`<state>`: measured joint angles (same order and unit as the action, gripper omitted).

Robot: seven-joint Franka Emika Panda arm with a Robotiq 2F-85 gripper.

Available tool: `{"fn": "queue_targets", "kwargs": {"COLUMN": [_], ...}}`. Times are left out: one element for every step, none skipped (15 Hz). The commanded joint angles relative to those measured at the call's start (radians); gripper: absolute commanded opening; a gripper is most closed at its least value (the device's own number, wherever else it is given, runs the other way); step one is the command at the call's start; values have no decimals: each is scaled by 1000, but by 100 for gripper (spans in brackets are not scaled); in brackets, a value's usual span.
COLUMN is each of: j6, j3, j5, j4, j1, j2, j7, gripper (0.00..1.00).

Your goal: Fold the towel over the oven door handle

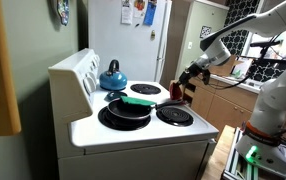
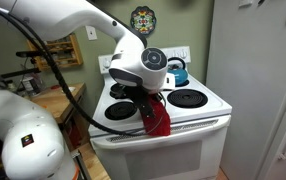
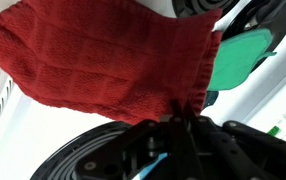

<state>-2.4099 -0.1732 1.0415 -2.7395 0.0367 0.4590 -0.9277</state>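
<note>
One towel (image 2: 159, 121) | clamped in gripper (image 2: 150, 101), dangling beneath | near stove (image 2: 205, 115)

The arm (image 2: 83, 22) extends with the wrist pitched downward. The gripper (image 2: 153, 102) points down, fingers (image 3: 198, 135) clamped on the towel (image 3: 103, 60).

White stove worktop (image 1: 88, 130): blue kettle (image 1: 112, 76) on a back burner, black pan (image 1: 126, 110) on the other back one, green flat thing (image 1: 140, 100) lying across the pan. Another black burner (image 1: 175, 115) sits just beside the pan.
</note>
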Motion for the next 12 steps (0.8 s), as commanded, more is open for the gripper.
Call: {"fn": "queue_targets", "kwargs": {"j6": [113, 151, 191, 224, 259, 303, 346, 381, 417, 456, 491, 524], "j3": [-58, -87, -109, -122, -133, -152, -165, -172, -180, -196, -205, -213], "j5": [38, 61, 71, 78, 75, 63, 51, 37, 27, 28, 20, 12], "j4": [-4, -5, -3, -25, -35, -14, -1, -9, -14, -1, -2, -2], "j1": [-32, -41, -57, -81, -106, -133, -157, -184, -208, -228, -251, -272], "j2": [39, 45, 47, 73, 86, 60, 47, 40, 39, 19, 16, 8], "j7": [-117, -163, -198, -233, -257, -278, -291, -299, -307, -331, -347, -365], "gripper": [1, 1, 1, 1, 1, 1, 1, 1, 1, 1, 1, 1]}}
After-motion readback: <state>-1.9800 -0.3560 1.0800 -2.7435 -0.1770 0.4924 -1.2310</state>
